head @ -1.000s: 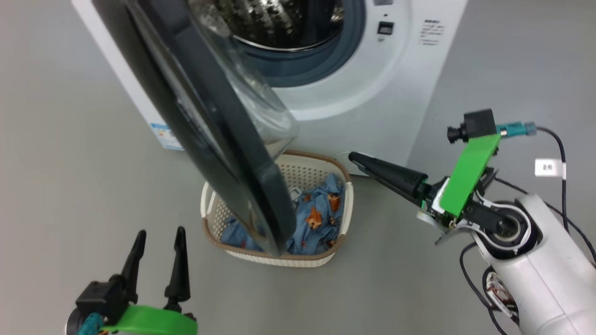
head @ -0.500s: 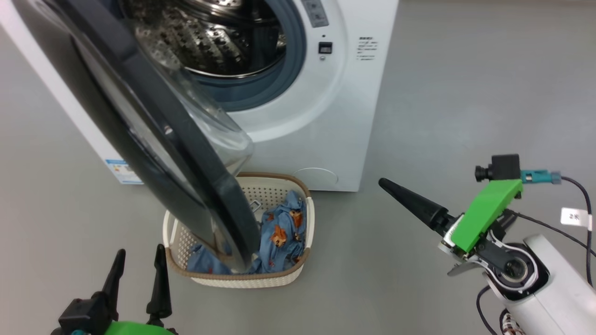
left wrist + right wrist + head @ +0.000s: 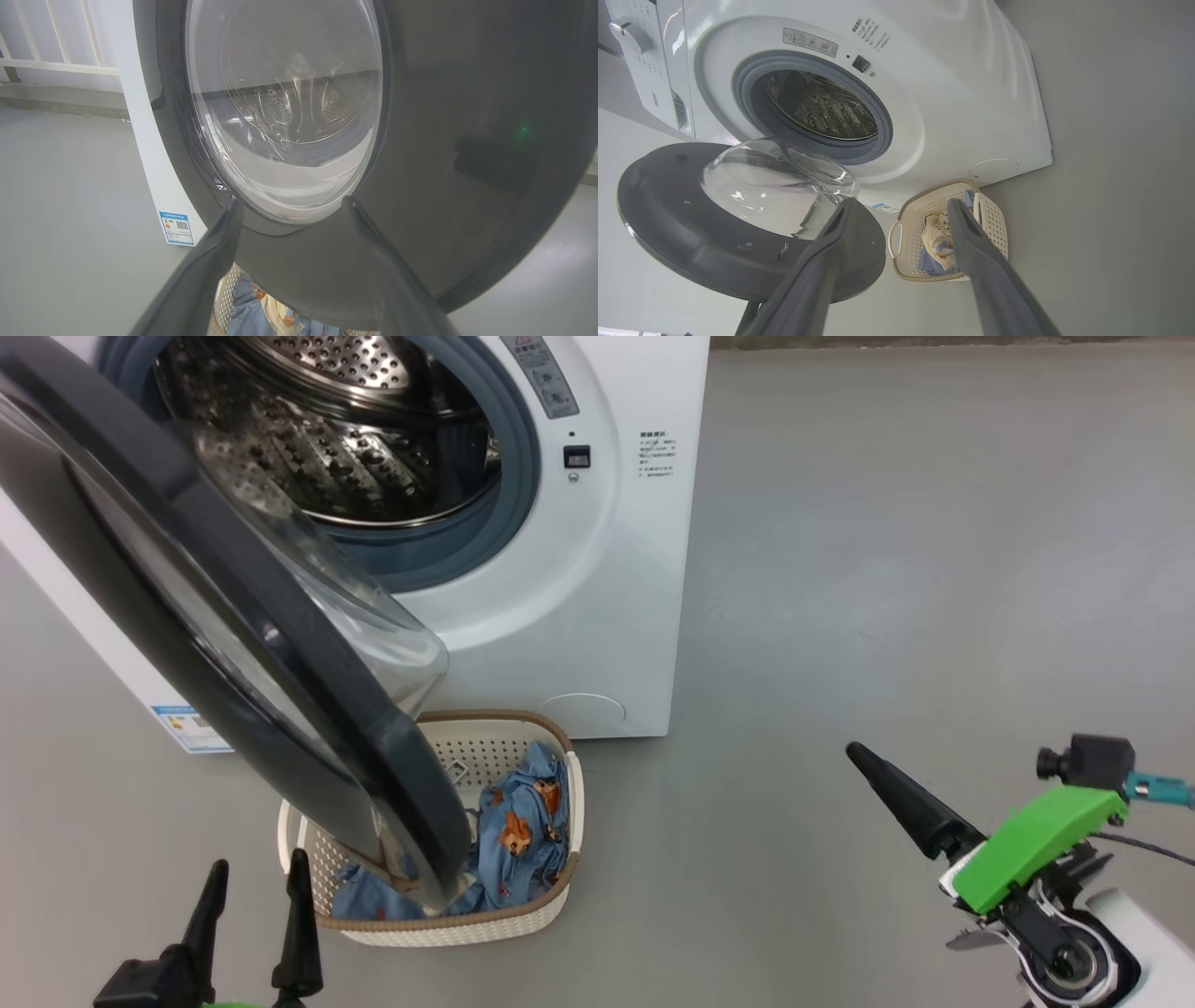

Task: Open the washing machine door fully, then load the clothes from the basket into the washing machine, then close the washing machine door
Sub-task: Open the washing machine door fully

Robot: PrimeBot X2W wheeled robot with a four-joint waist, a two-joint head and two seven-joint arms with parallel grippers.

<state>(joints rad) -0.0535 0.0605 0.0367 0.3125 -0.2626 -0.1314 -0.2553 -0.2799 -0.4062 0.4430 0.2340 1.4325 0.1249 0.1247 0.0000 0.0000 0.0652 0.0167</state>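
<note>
The washing machine point(image 3: 597, 616) stands with its door point(image 3: 308, 663) half open, overhanging the basket point(image 3: 467, 931) on the floor; the clothes point(image 3: 513, 821) lie inside, beneath the door's lower edge; the left fingers point(image 3: 299, 924), spread and empty, sit nearest, facing the door's outer face; the right fingers point(image 3: 901, 793), likewise spread and empty, hang well apart rightward.

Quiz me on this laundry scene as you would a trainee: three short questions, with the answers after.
1. True or false: the washing machine door is shut against the washing machine.
2. Where do the clothes lie? A) in the drum B) in the basket C) on the floor
3. Fill in: the fingers of the left gripper and the right gripper stand ___ and hold nothing.
Key: 1 false, it is swung open. 2 B. 3 open.
</note>
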